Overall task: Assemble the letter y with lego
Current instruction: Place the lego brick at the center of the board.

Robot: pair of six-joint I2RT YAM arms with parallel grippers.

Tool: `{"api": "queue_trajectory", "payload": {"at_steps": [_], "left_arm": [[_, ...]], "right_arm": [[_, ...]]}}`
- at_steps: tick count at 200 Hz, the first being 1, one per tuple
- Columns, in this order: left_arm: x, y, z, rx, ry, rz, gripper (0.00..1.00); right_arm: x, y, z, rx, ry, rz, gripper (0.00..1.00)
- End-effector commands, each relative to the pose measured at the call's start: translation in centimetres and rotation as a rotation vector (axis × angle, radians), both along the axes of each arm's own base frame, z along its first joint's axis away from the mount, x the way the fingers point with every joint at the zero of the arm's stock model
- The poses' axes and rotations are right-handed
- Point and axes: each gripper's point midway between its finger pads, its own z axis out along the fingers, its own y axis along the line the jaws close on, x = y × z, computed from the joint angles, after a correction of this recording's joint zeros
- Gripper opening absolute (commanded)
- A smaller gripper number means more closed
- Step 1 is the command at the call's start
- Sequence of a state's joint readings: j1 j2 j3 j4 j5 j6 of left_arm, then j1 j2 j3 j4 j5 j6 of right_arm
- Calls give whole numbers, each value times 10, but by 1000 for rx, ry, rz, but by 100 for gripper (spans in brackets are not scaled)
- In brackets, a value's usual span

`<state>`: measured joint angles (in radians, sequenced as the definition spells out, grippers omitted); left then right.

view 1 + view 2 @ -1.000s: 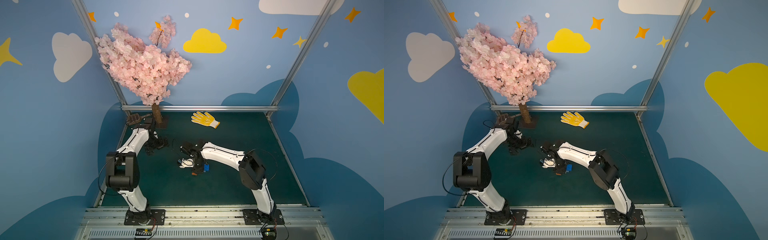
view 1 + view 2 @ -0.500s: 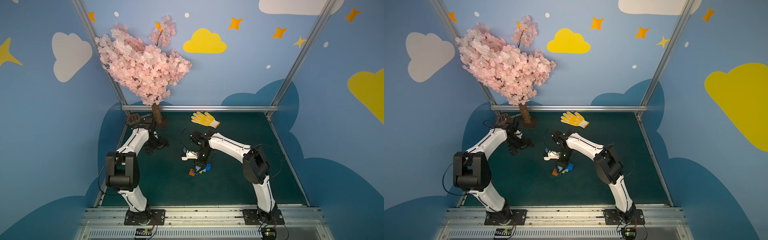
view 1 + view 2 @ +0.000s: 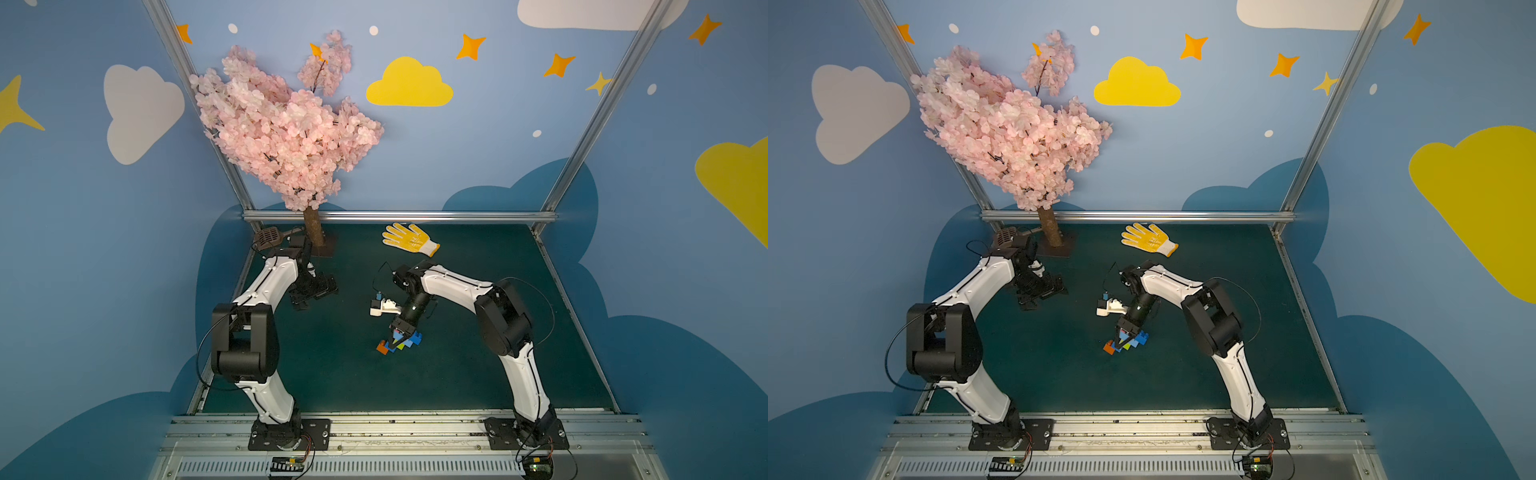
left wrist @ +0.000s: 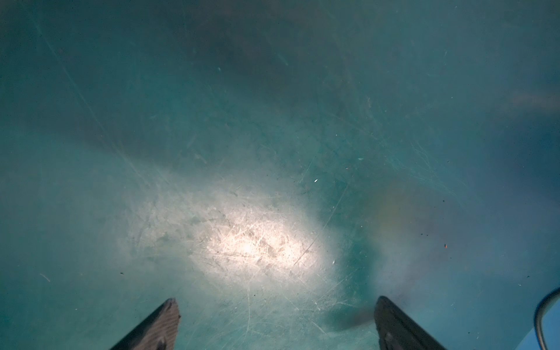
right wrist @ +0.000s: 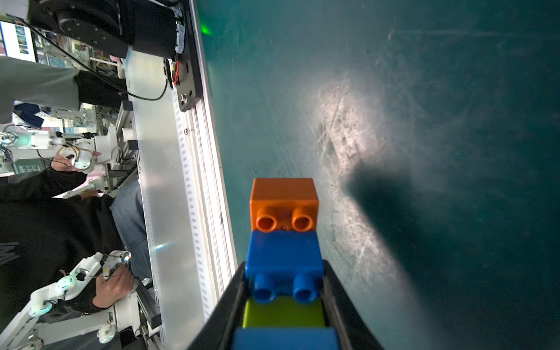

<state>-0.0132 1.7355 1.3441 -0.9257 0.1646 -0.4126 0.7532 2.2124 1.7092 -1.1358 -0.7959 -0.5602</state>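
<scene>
— Where was the letter y [image 3: 413,340]?
— Over the middle of the surface [image 3: 457,374], the right tool [image 3: 397,337] clamped on its stem, likely to carry it whole. The left tool [image 3: 314,289] hung far left, jaws apart, empty.

A robotics lab, plainly: a cell with a metal frame [image 3: 399,215], cartoon-sky walls [image 3: 478,166], a fake tree [image 3: 282,124], and an operator [image 5: 45,218] working hand controllers [image 5: 69,281] beyond the rail [image 5: 169,181].

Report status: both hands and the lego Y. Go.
Left hand open, empty, over mat. Right hand shut on lego Y at the stem, orange end out. Yellow glove far back, clear of it.
</scene>
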Motion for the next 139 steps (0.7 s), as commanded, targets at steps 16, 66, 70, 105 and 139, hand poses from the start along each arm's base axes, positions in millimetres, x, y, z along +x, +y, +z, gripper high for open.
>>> {"api": "queue_trajectory", "payload": {"at_steps": [16,66,70,105,139], "left_arm": [[-3,0,-6,-11,24,4,100],[-3,0,-7,-10,25,6,100],[-3,0,-7,-11,25,5,100],[-3,0,-7,-10,25,5,100],[-3,1,-6,-7,23,6,100]], "right_arm": [[7,2,-8,37,47,-45,16],[11,-2,-28,29,59,-75,25],[12,-2,-29,29,62,-77,25],[12,-4,-38,24,77,-81,29],[13,-3,-39,52,105,-95,34]]}}
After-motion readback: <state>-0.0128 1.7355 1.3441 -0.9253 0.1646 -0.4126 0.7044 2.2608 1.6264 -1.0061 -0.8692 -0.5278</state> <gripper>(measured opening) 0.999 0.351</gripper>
